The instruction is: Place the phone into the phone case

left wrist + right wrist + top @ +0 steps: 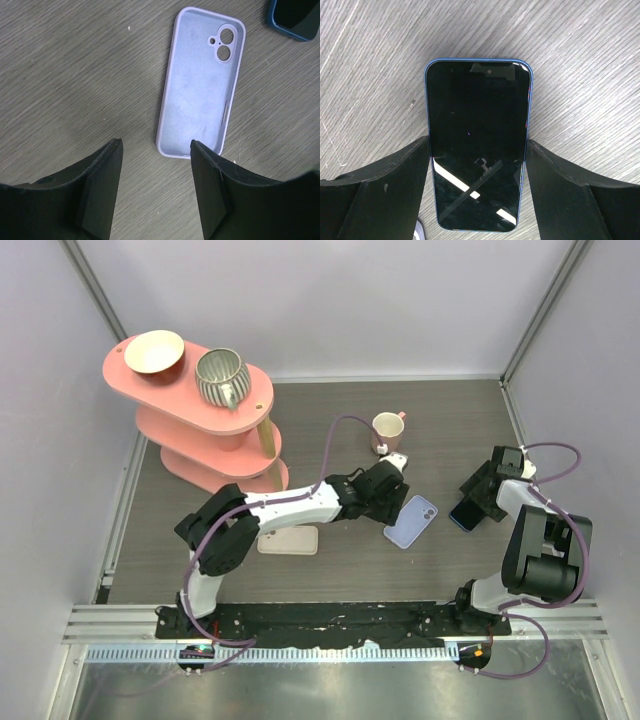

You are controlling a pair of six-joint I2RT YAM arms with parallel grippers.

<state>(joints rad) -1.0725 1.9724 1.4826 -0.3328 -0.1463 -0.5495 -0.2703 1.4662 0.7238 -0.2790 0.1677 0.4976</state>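
Your left hand [156,142] half open, holds nothing. Phone case [200,85] just ahead of fingertips, hollow side up on counter [75,75], unfilled. Your right hand [477,140] closed against phone [477,115] long edges, screen up.

The left arm [290,508] and right arm [540,550] are glossy white links between chunky black joint housings, each trailing a looping lavender cable [333,443]. The left end effector [156,146] and right end effector [477,147] carry broad, matte-black wedge-shaped fingers [100,195].
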